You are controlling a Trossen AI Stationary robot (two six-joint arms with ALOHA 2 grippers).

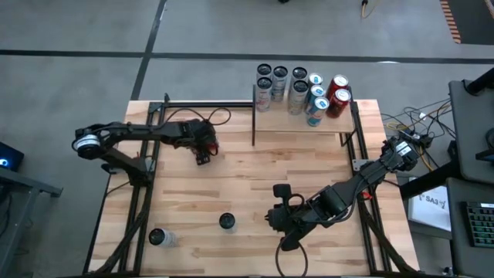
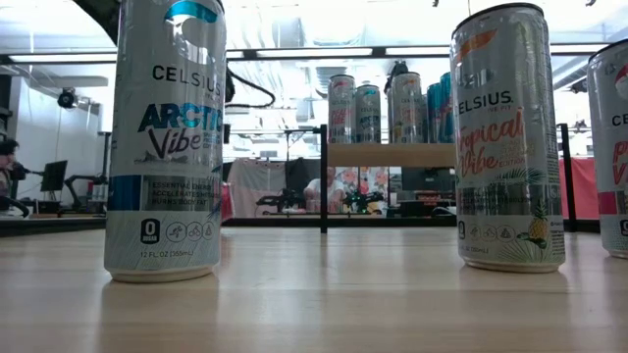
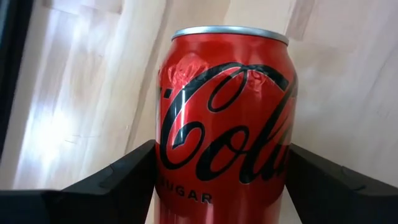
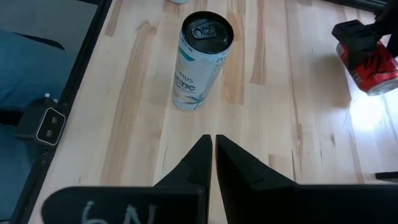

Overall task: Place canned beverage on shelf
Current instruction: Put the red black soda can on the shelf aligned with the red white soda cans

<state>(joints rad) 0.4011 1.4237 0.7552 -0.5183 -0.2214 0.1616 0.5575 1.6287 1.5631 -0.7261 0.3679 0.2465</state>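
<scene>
On the table's left half, left tool (image 1: 205, 151) clamping red can (image 3: 225, 118), right tool (image 4: 211, 144) closed.

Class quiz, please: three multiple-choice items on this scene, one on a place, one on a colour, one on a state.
1. Most cans stand: A on the shelf; B on the floor; C at the table's left edge.
2. The can between the left gripper's fingers is: A green; B red; C yellow.
3. The right gripper is: A open; B shut on a can; C shut, empty.
Key: 1 A, a cluster crowds the board; 2 B, red cola label; 3 C, fingers meet with nothing between.
</scene>
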